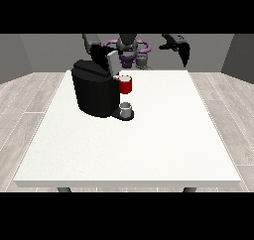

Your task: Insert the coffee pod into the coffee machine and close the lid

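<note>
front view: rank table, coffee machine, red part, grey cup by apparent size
1. white table, by far the largest.
2. black coffee machine.
3. red part at the machine's front.
4. grey cup on the machine's base, only slightly smaller-looking than the red part, so the last two are close.

light: even, bright; shadows: faint beneath coffee machine (95,89); glare: none

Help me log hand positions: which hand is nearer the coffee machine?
The robot's right hand, at the view's left, sits just above the coffee machine. The hand at the view's right hangs far off to the side.
</note>
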You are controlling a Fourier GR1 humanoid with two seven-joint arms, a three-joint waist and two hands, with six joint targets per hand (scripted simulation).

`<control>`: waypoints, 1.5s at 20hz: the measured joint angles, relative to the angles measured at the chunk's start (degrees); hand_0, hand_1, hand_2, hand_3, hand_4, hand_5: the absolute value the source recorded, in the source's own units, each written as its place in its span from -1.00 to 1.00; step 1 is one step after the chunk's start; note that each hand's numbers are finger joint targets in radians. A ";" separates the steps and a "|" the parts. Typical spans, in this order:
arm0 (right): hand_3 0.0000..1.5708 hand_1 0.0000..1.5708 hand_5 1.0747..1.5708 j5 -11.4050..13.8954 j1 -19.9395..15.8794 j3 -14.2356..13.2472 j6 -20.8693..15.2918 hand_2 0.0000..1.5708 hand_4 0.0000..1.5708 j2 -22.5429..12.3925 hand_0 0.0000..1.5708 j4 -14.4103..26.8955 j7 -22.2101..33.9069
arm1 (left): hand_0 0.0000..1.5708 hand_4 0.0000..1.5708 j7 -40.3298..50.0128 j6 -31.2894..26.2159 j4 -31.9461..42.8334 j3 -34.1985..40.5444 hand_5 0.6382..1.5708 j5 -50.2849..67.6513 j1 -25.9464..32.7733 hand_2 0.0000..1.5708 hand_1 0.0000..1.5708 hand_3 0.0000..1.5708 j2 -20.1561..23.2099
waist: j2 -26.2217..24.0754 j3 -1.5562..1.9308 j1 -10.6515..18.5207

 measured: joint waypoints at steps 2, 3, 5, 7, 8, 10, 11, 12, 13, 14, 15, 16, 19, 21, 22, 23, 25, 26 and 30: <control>-1.00 -1.00 1.00 0.59 -0.05 0.83 0.31 -1.00 -0.80 0.46 -1.00 0.01 0.48 | -1.00 -1.00 -0.74 0.49 0.99 0.18 1.00 -0.22 0.59 -1.00 -1.00 -1.00 0.17 | -0.30 0.02 -0.45; -1.00 -1.00 1.00 0.77 -0.46 1.19 0.47 -1.00 -0.73 0.77 -1.00 -0.15 1.05 | -1.00 -0.97 -1.33 0.50 1.88 0.71 1.00 0.02 0.26 -1.00 -1.00 -1.00 0.65 | -0.23 0.03 -0.82; -1.00 -1.00 1.00 1.65 -1.24 1.68 -0.35 -1.00 -1.00 1.50 -1.00 0.49 1.32 | -1.00 -0.82 -0.83 0.23 1.65 0.55 1.00 0.48 0.30 -1.00 -1.00 -1.00 0.79 | -0.37 0.05 -0.09; -1.00 -1.00 1.00 2.83 -2.39 2.26 -1.09 -1.00 -0.73 1.77 -1.00 0.86 1.65 | -1.00 -0.76 -1.20 0.74 1.48 -0.15 1.00 0.03 0.89 -1.00 -1.00 -1.00 0.23 | -0.48 0.07 0.46; -1.00 -1.00 1.00 3.22 -2.95 2.55 -1.19 -1.00 -0.78 2.01 -1.00 0.77 1.68 | -1.00 -0.79 -1.42 0.53 2.05 0.33 1.00 0.42 0.62 -1.00 -1.00 -1.00 0.72 | -0.29 0.06 0.33; -1.00 -1.00 1.00 4.33 -3.97 3.42 -1.64 -1.00 -0.81 2.65 -1.00 0.87 1.97 | -1.00 -0.80 -0.44 1.01 2.39 0.35 1.00 0.36 -0.30 -1.00 -1.00 -1.00 1.05 | -0.32 0.07 0.20; -1.00 -1.00 1.00 5.10 -5.05 3.77 -2.29 -1.00 -0.84 2.94 -1.00 1.03 2.28 | -1.00 -0.85 -0.50 1.43 2.59 0.18 1.00 0.16 -0.92 -1.00 -1.00 -1.00 0.90 | 0.11 0.07 0.33; -1.00 -1.00 1.00 5.23 -5.61 3.38 -1.84 -1.00 -0.82 2.12 -1.00 1.40 2.15 | -1.00 -0.82 -0.81 1.14 2.45 -0.17 1.00 0.19 -0.41 -1.00 -1.00 -1.00 0.77 | 0.23 0.07 0.65; -1.00 -1.00 1.00 5.70 -6.02 3.47 -2.12 -1.00 -0.86 2.22 -1.00 1.63 1.99 | -1.00 -0.77 -0.92 0.79 2.57 -0.17 1.00 0.55 -0.34 -1.00 -1.00 -1.00 0.86 | 0.34 0.07 0.80; -1.00 -1.00 1.00 6.13 -6.19 3.82 -2.30 -1.00 -0.82 2.63 -1.00 1.56 2.11 | -1.00 -0.79 -1.93 0.82 3.19 0.14 1.00 0.57 -0.14 -1.00 -1.00 -1.00 1.11 | 0.39 0.07 0.62; -1.00 -1.00 1.00 6.17 -7.02 3.61 -2.25 -1.00 -0.85 2.63 -1.00 1.63 1.87 | -1.00 -0.80 -2.38 0.74 3.56 0.39 1.00 0.71 -0.73 -1.00 -1.00 -1.00 1.48 | 0.91 0.07 0.60; -1.00 -1.00 1.00 6.23 -7.49 3.39 -2.39 -1.00 -0.91 2.75 -1.00 1.91 1.96 | -1.00 -1.00 -2.49 0.80 3.49 0.11 1.00 0.72 -0.50 -1.00 -1.00 -1.00 1.26 | 0.77 0.07 0.82; -1.00 -1.00 1.00 6.40 -7.79 3.46 -2.11 -1.00 -0.96 3.47 -1.00 2.23 1.32 | -1.00 -0.85 -2.69 1.17 3.18 -0.34 1.00 0.69 -0.61 -1.00 -1.00 -1.00 1.07 | 0.37 0.08 0.68; -1.00 -1.00 1.00 6.16 -7.31 3.75 -1.66 -1.00 -0.83 4.31 -1.00 1.77 0.85 | -1.00 -0.77 -2.75 0.94 3.18 -0.49 1.00 0.82 -0.14 -1.00 -1.00 -1.00 1.20 | -0.63 0.09 0.27; -1.00 -1.00 1.00 5.95 -6.29 4.32 -1.30 -1.00 -0.77 5.13 -1.00 1.31 0.10 | -1.00 -0.74 -2.76 1.05 3.17 -0.29 1.00 0.98 -0.09 -1.00 -1.00 -1.00 1.28 | -1.25 0.07 -0.13; -1.00 -1.00 1.00 5.85 -5.42 4.84 -1.09 -1.00 -0.67 5.78 -1.00 0.94 -0.57 | -1.00 -0.76 -3.26 1.24 3.09 -0.46 1.00 0.75 0.28 -1.00 -1.00 -1.00 1.17 | -1.68 0.08 -0.36; -1.00 -1.00 1.00 4.53 -3.78 5.70 0.64 -1.00 -0.65 6.72 -1.00 -0.62 -1.94 | -1.00 -0.82 -4.64 1.47 3.70 -0.18 1.00 0.70 0.99 -1.00 -1.00 -1.00 1.08 | -2.68 0.08 -1.59; -1.00 -1.00 1.00 3.36 -2.12 7.11 0.26 -1.00 -0.66 7.02 -1.00 -1.57 -2.74 | -1.00 -0.74 -4.90 1.82 4.12 -0.35 1.00 0.45 1.01 -1.00 -1.00 -1.00 0.79 | -3.42 0.08 -1.96; -1.00 -1.00 1.00 -1.71 6.18 10.45 -0.09 -1.00 -0.80 7.74 -1.00 -4.68 -4.69 | -1.00 -0.76 -5.89 2.18 5.12 -0.57 1.00 0.39 3.13 -1.00 -1.00 -1.00 -0.10 | -7.01 0.08 -4.24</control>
